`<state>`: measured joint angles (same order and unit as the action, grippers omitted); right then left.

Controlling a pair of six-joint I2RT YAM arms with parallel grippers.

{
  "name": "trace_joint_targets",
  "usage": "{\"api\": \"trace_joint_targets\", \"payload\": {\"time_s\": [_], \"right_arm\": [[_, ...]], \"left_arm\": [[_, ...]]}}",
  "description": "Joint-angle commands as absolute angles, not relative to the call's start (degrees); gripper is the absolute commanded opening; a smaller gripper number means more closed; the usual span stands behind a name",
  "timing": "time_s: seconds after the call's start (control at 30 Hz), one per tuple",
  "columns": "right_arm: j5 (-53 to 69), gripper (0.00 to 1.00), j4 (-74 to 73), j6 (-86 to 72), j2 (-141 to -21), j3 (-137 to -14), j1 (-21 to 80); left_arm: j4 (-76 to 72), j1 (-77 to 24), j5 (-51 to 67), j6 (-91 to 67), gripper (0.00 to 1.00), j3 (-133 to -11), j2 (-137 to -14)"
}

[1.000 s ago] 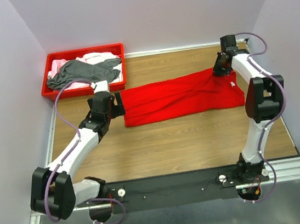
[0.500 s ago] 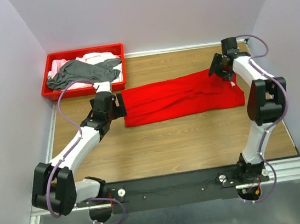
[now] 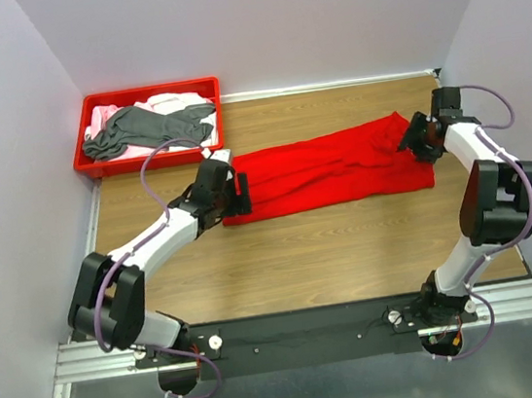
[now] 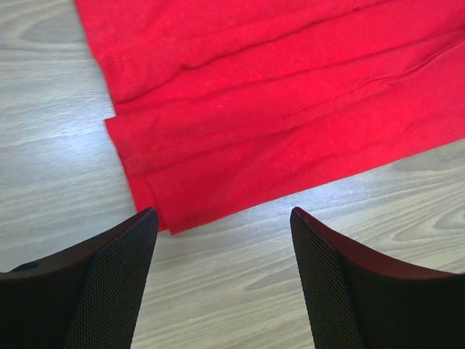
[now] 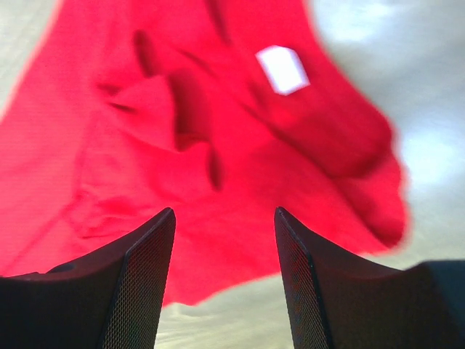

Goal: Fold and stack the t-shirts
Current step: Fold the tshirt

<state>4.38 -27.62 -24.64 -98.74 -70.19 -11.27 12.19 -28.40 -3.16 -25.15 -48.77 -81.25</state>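
Note:
The red t-shirt [image 3: 330, 166] lies folded into a long band across the wooden table. My left gripper [image 3: 243, 192] is open at its left end. In the left wrist view the left gripper [image 4: 221, 212] hangs over bare wood just off the near corner of the red t-shirt [image 4: 276, 94], holding nothing. My right gripper [image 3: 409, 138] is open at the shirt's right end. In the right wrist view the right gripper [image 5: 224, 211] hovers over the rumpled red t-shirt [image 5: 167, 131] near its white neck label [image 5: 283, 69].
A red plastic tray [image 3: 149, 90] stands at the back left. It holds a dark grey t-shirt [image 3: 144, 127] on top of pale pink/white ones [image 3: 170, 101]. Purple walls close in the left, back and right. Bare wood [image 3: 332, 249] lies in front of the shirt.
My left gripper has moved right, toward the near corner of the shirt's left end. My right gripper has swung right and nearer, from the shirt's far edge to its right end.

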Motion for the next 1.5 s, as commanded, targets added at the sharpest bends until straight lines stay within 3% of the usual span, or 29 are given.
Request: {"api": "trace_joint_targets", "payload": {"time_s": [0.0, 0.3, 0.43, 0.57, 0.67, 0.87, 1.27, 1.47], "right_arm": [[11.9, 0.64, -21.6, -26.6, -102.1, -70.0, -10.9], [22.4, 0.66, -15.6, -27.2, -105.0, -68.7, -8.6], [21.0, 0.67, -13.4, -22.9, -101.6, -66.5, -0.1], [24.2, 0.67, -8.3, -24.9, -99.7, -63.8, 9.0], [26.6, 0.6, -5.9, -26.6, -102.2, -64.2, 14.8], [27.0, 0.45, -3.3, -28.1, -109.8, -68.5, 22.9], [29.6, 0.36, -2.4, -28.7, -116.1, -71.4, 27.4], [30.8, 0.36, -2.5, -29.2, -112.5, -69.4, 28.5]], "left_arm": [[13.8, -29.0, -0.3, -26.2, 0.8, -51.4, -85.3], [14.1, -29.8, 1.8, -27.8, 0.79, -54.4, -89.6], [12.1, -30.3, -1.6, -29.3, 0.8, -53.1, -88.8], [8.9, -30.2, -2.3, -31.9, 0.71, -50.5, -88.9], [7.2, -30.2, -2.6, -33.9, 0.61, -48.8, -90.2], [6.9, -30.2, -3.7, -35.3, 0.55, -48.2, -92.1], [9.0, -28.7, -0.9, -36.8, 0.51, -41.3, -91.3], [10.7, -28.6, -1.0, -36.7, 0.51, -41.3, -89.1]]}}
